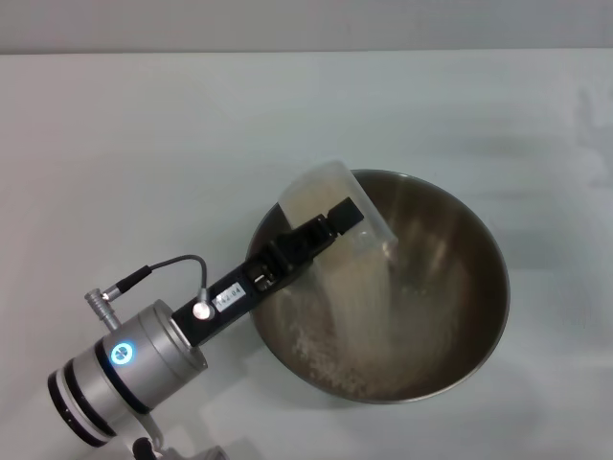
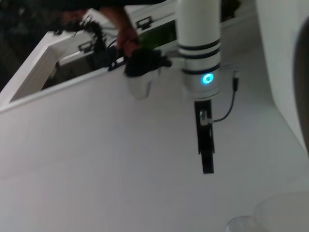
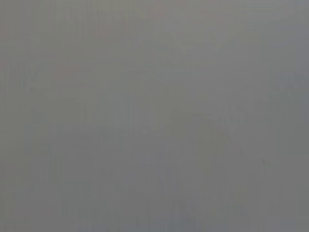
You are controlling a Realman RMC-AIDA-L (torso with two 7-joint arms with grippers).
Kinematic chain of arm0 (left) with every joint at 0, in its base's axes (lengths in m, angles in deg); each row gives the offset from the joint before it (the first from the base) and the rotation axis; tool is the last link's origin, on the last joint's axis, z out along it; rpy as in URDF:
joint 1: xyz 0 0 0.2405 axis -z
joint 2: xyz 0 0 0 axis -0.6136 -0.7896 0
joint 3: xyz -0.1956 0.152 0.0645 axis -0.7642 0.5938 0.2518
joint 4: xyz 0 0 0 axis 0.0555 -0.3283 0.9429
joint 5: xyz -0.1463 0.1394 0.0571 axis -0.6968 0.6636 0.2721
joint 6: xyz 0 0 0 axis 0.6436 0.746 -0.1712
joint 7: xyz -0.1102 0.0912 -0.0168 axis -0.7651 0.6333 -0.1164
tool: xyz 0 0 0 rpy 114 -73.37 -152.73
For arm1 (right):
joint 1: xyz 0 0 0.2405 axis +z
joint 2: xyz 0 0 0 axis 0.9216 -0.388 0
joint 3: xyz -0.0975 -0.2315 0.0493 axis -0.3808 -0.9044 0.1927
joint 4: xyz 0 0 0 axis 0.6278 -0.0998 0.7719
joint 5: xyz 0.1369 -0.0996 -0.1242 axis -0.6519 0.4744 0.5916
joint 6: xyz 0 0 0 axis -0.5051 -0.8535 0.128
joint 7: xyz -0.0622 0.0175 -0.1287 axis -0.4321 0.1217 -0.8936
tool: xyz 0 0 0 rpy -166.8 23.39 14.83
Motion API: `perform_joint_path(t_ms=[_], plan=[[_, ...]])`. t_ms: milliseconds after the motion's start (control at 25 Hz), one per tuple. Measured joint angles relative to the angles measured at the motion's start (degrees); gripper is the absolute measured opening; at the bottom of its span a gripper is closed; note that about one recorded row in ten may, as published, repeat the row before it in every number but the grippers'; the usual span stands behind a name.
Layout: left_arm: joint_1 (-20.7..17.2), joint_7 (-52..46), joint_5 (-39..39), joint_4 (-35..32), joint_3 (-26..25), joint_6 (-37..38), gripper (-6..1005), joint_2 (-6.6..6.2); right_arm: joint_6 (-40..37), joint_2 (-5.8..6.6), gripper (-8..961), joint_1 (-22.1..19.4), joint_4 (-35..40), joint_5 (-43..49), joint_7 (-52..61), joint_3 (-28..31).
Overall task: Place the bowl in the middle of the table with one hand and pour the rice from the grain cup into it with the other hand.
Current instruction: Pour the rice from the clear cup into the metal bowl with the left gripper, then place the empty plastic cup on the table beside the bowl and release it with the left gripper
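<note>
The steel bowl stands on the white table, right of the middle in the head view. My left gripper is shut on the frosted grain cup and holds it tipped over the bowl's left rim. Rice streams from the cup's lip into the bowl, where a thin scatter lies at the bottom. A pale rim, cup or bowl, shows in the left wrist view. That view also shows my right gripper farther off, held about level over bare table. The right wrist view is plain grey.
In the left wrist view, the table's far edge has dark equipment and a white frame behind it. A tall white shape stands at one side of that view.
</note>
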Motion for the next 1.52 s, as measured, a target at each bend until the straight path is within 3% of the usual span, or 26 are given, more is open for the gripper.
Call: perform_joint_path(t_ms=[760, 1280, 1520], plan=[[0.97, 16.01, 0.61, 0.46, 0.09, -2.13, 24, 0.0, 0.5, 0.07, 447, 0.07, -0.69, -0.08, 0.0, 1.1], [1.16, 14.83, 0.55, 0.22, -0.29, -2.87, 27, 0.0, 0.49, 0.07, 448, 0.2, -0.71, -0.08, 0.0, 1.32], [1.45, 4.29, 0.31, 0.59, -2.51, -2.36, 27, 0.0, 0.51, -0.03, 448, 0.2, -0.5, -0.08, 0.04, 1.33]])
